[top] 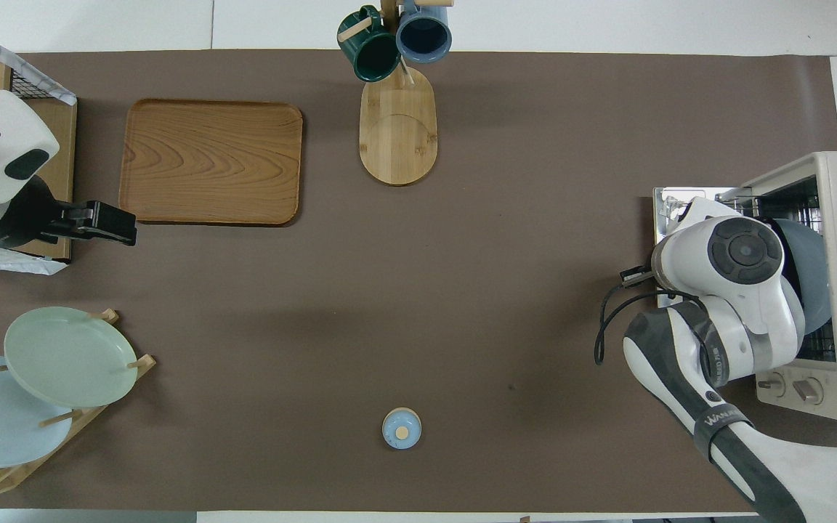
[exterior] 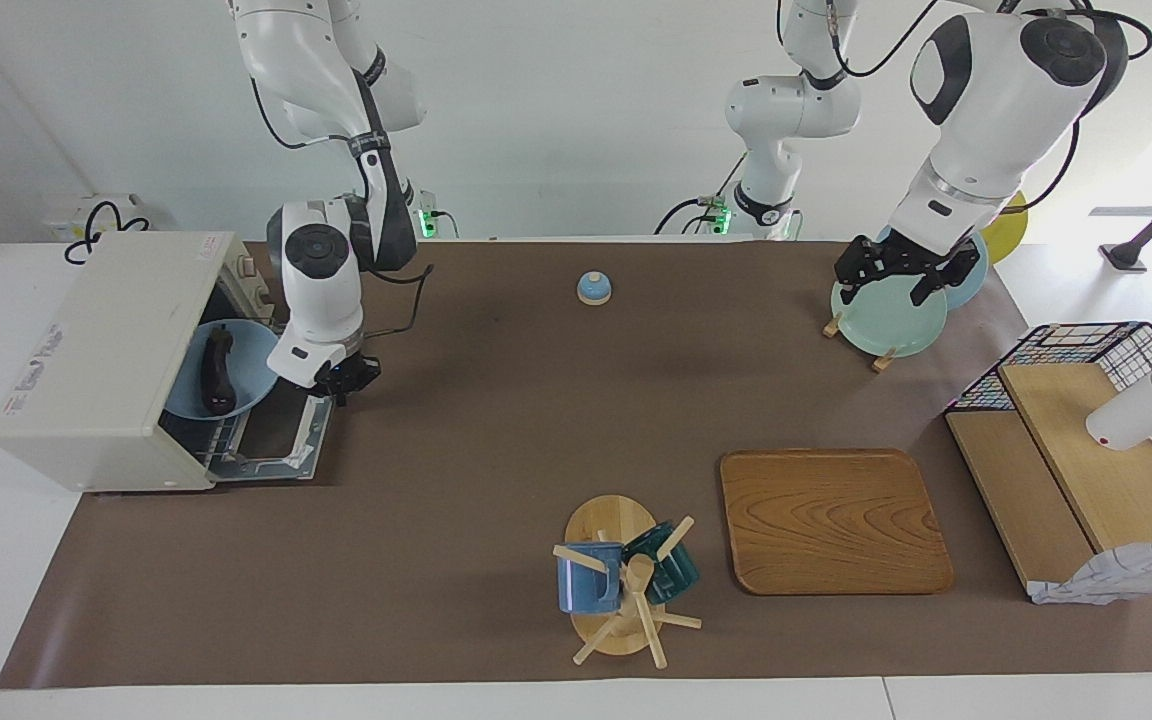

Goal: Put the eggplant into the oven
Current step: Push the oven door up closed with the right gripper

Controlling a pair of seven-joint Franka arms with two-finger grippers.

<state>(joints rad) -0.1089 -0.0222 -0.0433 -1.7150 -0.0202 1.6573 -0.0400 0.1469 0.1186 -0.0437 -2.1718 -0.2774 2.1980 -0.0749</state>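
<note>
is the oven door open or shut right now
Open. The oven has its door folded down flat on the table, and the eggplant lies on a blue plate in its mouth.
</note>
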